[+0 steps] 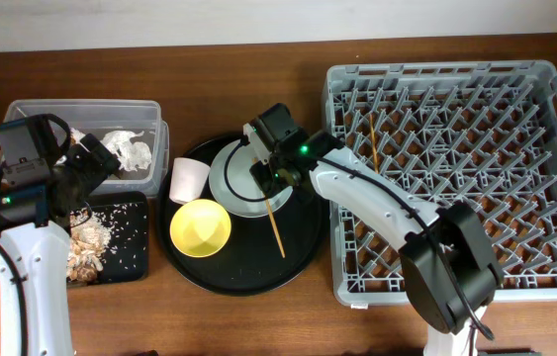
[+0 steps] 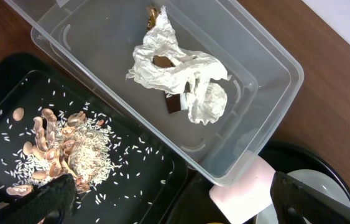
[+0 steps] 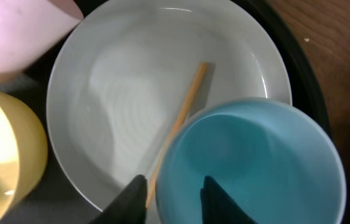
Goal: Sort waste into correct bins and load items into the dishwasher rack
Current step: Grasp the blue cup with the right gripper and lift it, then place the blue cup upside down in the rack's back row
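The grey dishwasher rack (image 1: 456,168) fills the right of the table, with one chopstick (image 1: 373,138) lying among its pegs. Left of it, the round black tray (image 1: 243,277) carries the plate (image 1: 233,183), the yellow bowl (image 1: 200,227) and the pink cup (image 1: 189,180). A second chopstick (image 1: 276,229) lies across the plate. Farther left, the clear tub (image 1: 80,109) holds crumpled napkins (image 2: 181,74), and the flat black tray (image 1: 125,247) holds food scraps (image 2: 63,149). The left gripper (image 2: 175,199) hangs over both bins, spread wide and holding nothing. The right gripper (image 3: 173,180) is closing on the rim of the light-blue cup (image 3: 249,155) above the plate, with one finger inside and one outside.
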